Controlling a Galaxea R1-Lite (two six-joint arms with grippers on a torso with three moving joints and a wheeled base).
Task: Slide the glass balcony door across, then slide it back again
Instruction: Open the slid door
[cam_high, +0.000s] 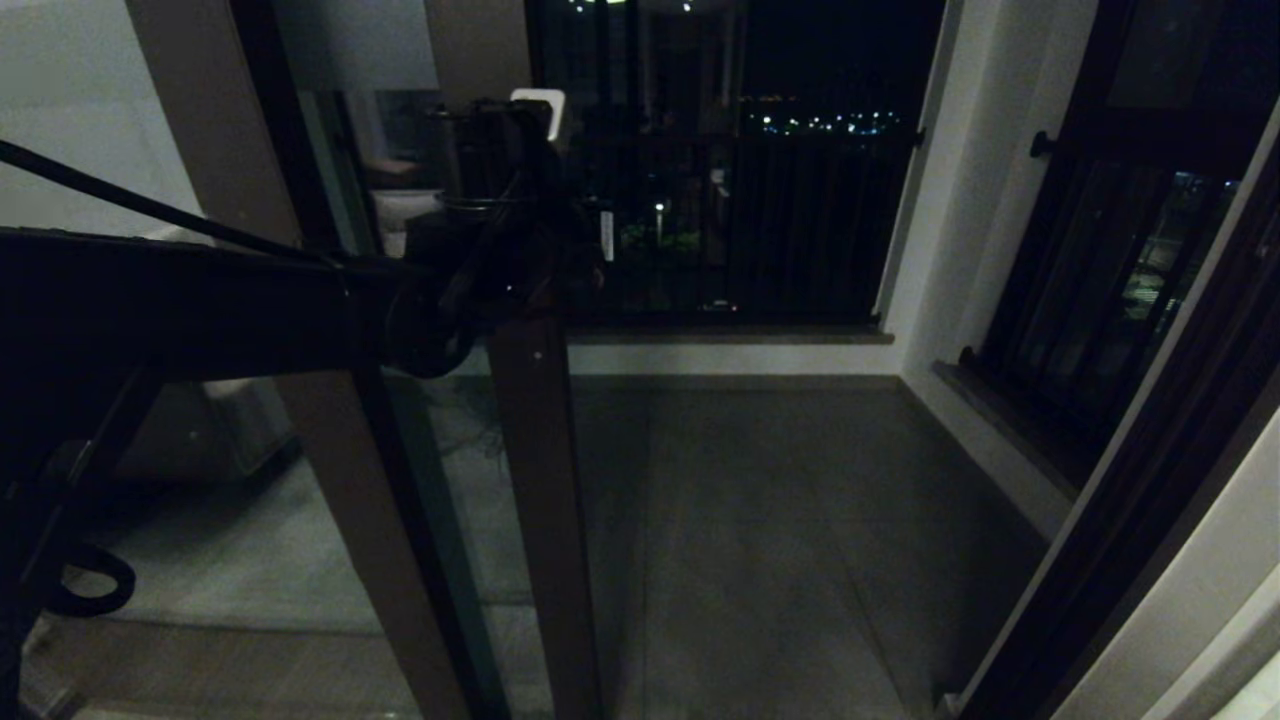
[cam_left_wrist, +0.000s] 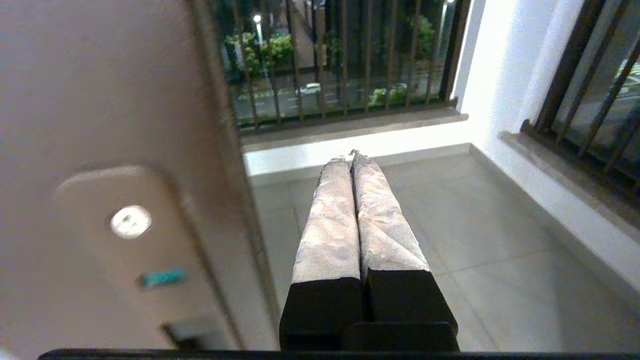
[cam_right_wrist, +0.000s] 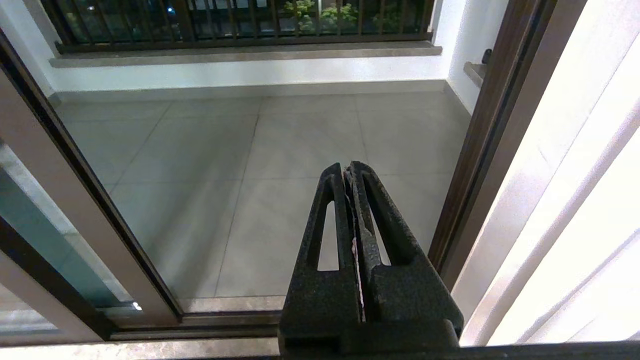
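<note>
- Head view: glass balcony door (cam_high: 535, 480) stands slid aside at 9 o'clock; doorway open, so the return slide is probably right.
- Left gripper (cam_left_wrist: 354, 156) sits beside the door's edge, jaws pressed together, empty.
- Right gripper (cam_right_wrist: 347, 170) parked, jaws pressed together.

No text, brand, number or sign can be read anywhere in these views. A small teal mark (cam_left_wrist: 162, 278) sits on the plate (cam_left_wrist: 135, 250) set into the brown frame of the glass balcony door (cam_left_wrist: 100, 100), but it is too blurred to make out. A narrow white tag (cam_high: 606, 236) on the left arm, seen from the head camera, is likewise too small to read.
</note>
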